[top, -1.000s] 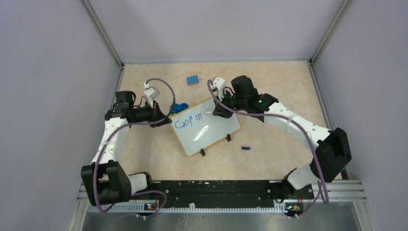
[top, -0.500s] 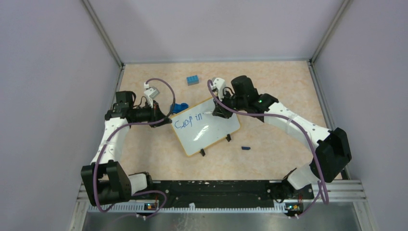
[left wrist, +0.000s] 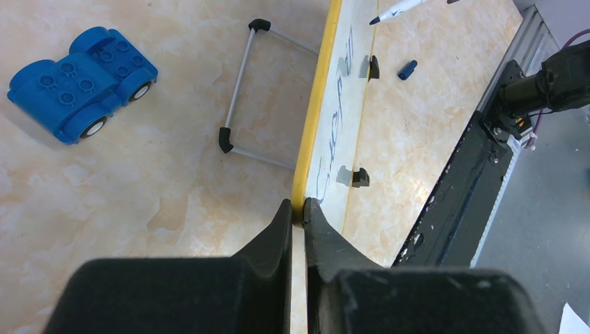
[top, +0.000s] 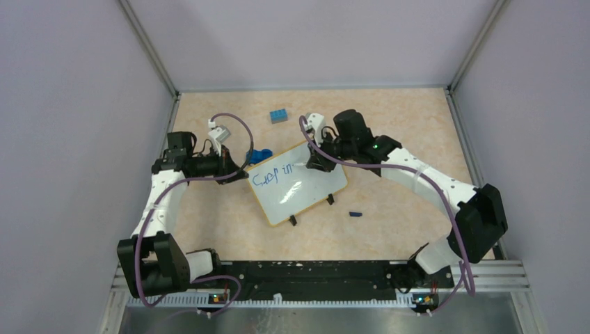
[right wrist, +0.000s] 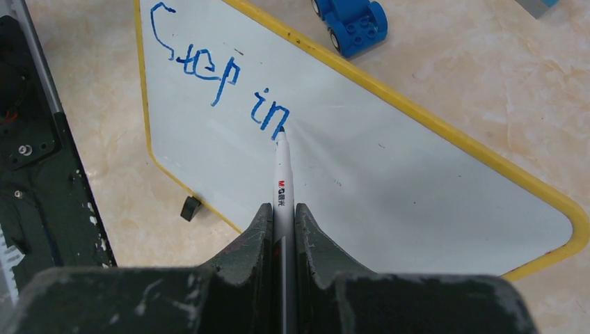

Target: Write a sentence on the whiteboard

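Change: against the frame a second ago, the right tool (right wrist: 282, 209) is shifted slightly leftward; the board is unmoved.
Left arm: bent inward, with the left tool (left wrist: 298, 209) pressed together on the yellow rim of the small white rectangular whiteboard (top: 299, 184), which rests mid-counter (top: 389, 125) between both arms.
Right arm: bent over the board's far edge, with a slim white marker pen (right wrist: 281, 174) pinched and its tip just off the board.
Writing: the blue handwritten sentence (right wrist: 216, 76) is read as "Step in"; a red "M&G" mark is read on the pen.

Glossy smooth whiteboard (right wrist: 389, 174) (glare-streaked), matt marbled table (right wrist: 487, 69)
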Robot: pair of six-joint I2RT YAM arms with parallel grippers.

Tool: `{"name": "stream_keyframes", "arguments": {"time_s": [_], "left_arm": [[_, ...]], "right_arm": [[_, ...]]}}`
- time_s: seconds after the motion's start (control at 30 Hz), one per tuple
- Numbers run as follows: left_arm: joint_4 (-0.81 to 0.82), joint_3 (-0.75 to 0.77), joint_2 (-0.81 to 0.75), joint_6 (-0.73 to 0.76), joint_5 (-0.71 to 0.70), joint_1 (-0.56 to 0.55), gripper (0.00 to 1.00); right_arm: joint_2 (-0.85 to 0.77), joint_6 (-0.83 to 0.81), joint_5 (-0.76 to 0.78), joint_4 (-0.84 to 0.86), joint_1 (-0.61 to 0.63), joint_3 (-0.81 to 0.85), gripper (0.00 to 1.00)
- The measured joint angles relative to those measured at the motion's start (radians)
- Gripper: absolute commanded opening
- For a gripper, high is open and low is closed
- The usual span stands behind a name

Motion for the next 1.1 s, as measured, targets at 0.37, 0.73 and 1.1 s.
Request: {"name": "stream_keyframes", "arguments": {"time_s": [0.37,0.73,1.1], "left_arm": [[0.000,0.000,0.000,0.000,0.000,-0.001,0.00],[0.000,0.000,0.000,0.000,0.000,-0.001,0.00],[0.001,0.000,0.000,0.000,-0.001,-0.001,0.00]], "right_arm": [[0.030,0.000,0.018,0.001,0.009,0.000,0.00],[0.037,0.000,0.036,-0.001,0.006,0.011,0.00],[0.037,-0.004,0.042,-0.008,-0.011,0.018,0.00]]}}
